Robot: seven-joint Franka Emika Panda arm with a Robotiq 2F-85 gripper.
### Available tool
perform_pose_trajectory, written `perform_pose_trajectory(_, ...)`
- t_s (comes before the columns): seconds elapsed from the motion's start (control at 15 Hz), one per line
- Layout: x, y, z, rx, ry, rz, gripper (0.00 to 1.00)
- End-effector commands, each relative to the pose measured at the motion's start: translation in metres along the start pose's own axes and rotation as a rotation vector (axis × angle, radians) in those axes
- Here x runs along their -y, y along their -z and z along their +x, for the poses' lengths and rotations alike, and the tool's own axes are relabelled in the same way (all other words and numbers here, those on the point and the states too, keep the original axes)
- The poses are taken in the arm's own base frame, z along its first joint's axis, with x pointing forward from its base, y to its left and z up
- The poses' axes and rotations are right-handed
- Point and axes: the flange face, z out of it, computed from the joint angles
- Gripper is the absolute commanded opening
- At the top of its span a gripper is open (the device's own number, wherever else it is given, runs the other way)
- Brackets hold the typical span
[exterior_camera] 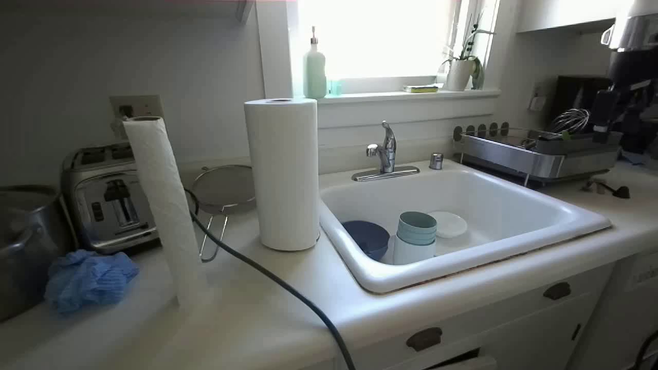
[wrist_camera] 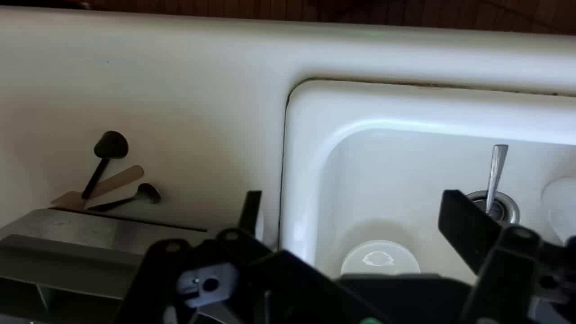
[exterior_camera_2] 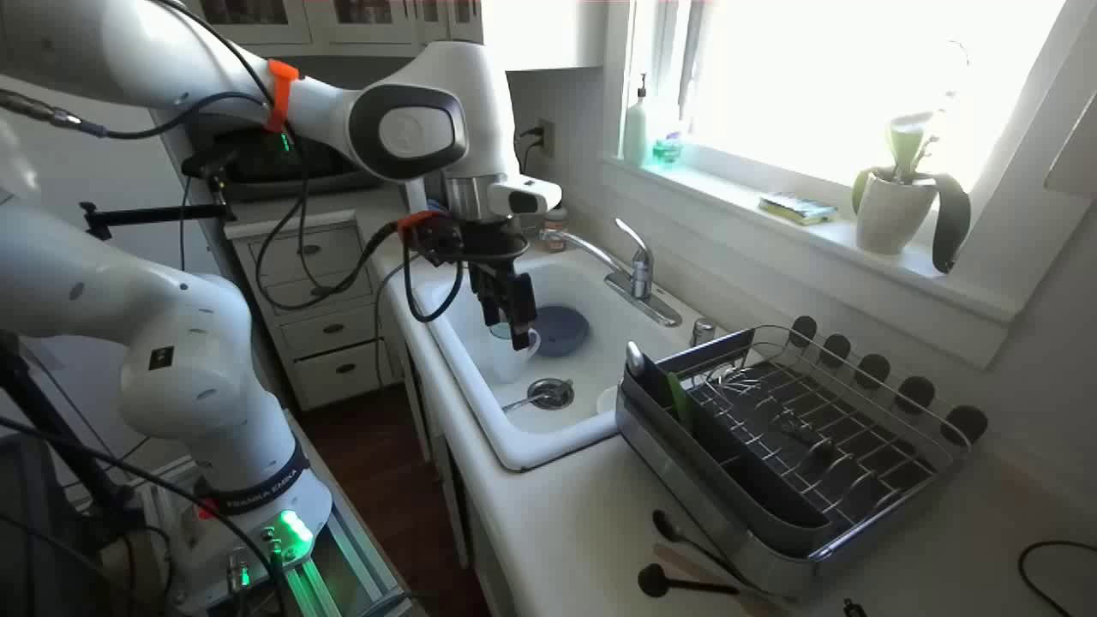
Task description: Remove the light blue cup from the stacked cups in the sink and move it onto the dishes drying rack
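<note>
The stacked cups stand upright in the white sink, pale blue-teal, set in a white mug. Their tints are too alike to tell which is the light blue cup. In an exterior view, only a bit of teal rim shows behind my gripper. My gripper is open and empty in the wrist view, above the sink's end near the rack and apart from the cups. The stack does not show clearly there. The grey wire drying rack stands beside the sink; it also shows in an exterior view.
A dark blue bowl and a white dish lie in the sink. A metal utensil rests at the drain. The chrome faucet rises behind the sink. Black scoops lie by the rack. A paper towel roll stands on the counter.
</note>
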Motion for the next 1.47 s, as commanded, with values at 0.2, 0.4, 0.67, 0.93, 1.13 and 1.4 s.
perform_pose_trajectory(0.2,0.0,0.001,0.0,0.001,0.0,0.0,1.0)
perform_pose_trajectory(0.4,0.0,0.001,0.0,0.001,0.0,0.0,1.0)
perform_pose_trajectory(0.67,0.046,0.003,0.013,0.02,0.066,0.032,1.0)
perform_pose_trajectory(0.93,0.13,0.004,0.026,0.051,0.136,0.087,1.0)
perform_pose_trajectory(1.13,0.174,-0.005,0.042,0.054,0.148,0.098,1.0)
perform_pose_trajectory(1.4,0.197,-0.033,0.071,0.046,0.134,0.142,1.0)
